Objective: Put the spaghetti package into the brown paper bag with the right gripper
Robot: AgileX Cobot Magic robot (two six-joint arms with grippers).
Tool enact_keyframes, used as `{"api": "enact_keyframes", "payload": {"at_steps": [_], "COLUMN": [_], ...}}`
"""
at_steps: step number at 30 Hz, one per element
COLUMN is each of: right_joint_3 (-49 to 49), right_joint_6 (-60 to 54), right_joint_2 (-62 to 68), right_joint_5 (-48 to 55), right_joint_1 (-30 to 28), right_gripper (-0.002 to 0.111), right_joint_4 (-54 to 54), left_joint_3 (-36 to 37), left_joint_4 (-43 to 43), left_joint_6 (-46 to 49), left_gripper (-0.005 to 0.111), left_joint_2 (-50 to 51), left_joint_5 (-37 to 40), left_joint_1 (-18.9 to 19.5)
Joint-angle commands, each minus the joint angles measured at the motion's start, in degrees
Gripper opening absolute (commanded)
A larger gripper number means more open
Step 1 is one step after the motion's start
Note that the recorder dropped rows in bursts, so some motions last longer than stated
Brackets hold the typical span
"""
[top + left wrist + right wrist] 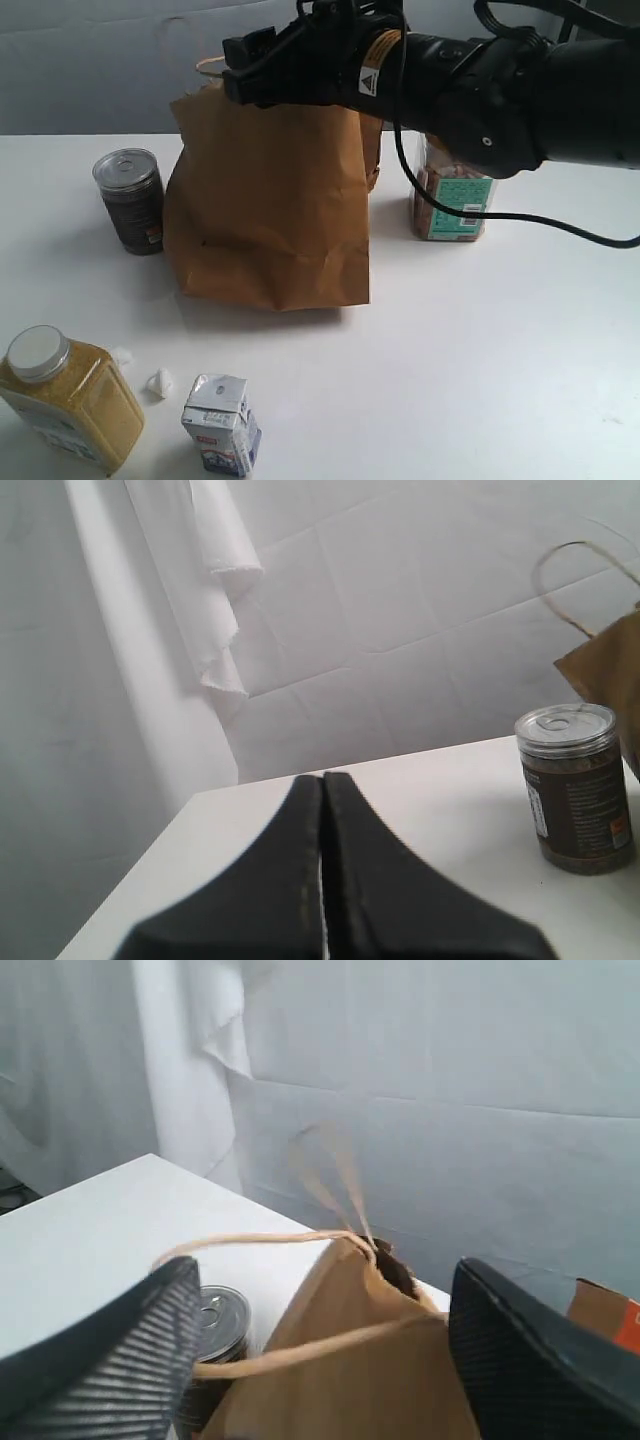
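The brown paper bag (265, 210) stands upright mid-table, and its mouth and cord handles show close to my right gripper (325, 1280). That gripper (240, 70) hovers over the bag's top, open, with a cord handle of the bag between its ribbed black fingers (120, 1350). The spaghetti package shows in no view. In the left wrist view my left gripper (322, 780) is shut and empty, well above the table's left corner, with the bag's edge (605, 665) off to one side. It is out of the exterior view.
A dark tin can (130, 200) stands to the left of the bag. A clear container of pinkish food (452, 205) stands behind the bag to the right. Near the front left are a yellow-filled jar (70, 400), a small carton (222, 425) and white paper scraps (158, 382).
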Motion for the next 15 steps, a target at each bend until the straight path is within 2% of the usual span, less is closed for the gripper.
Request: {"api": "enact_keyframes", "payload": {"at_steps": [1,8,11,15], "right_joint_3": [0.4,0.4,0.4,0.4], "right_joint_6": [-0.2,-0.2,-0.2,-0.2], "right_joint_2": [-0.3,-4.3,-8.8,-16.7], "right_joint_5": [-0.4,-0.2,1.0,9.1], "right_joint_1": [-0.2,0.0,0.0,0.0], "right_gripper": [0.065,0.057,0.049,0.03], "right_joint_4": [0.5,1.2,1.2,1.8], "left_joint_3": [0.3,0.3,0.3,0.3], "left_joint_4": [-0.2,-0.2,-0.2,-0.2], "left_joint_6": [-0.2,-0.2,-0.2,-0.2], "left_gripper": [0.0,0.0,0.0,0.0], "left_joint_2": [-0.1,-0.1,-0.1,-0.1], "left_joint_5": [-0.4,-0.4,-0.4,-0.4], "left_joint_1": [0.1,0.1,0.1,0.1]}}
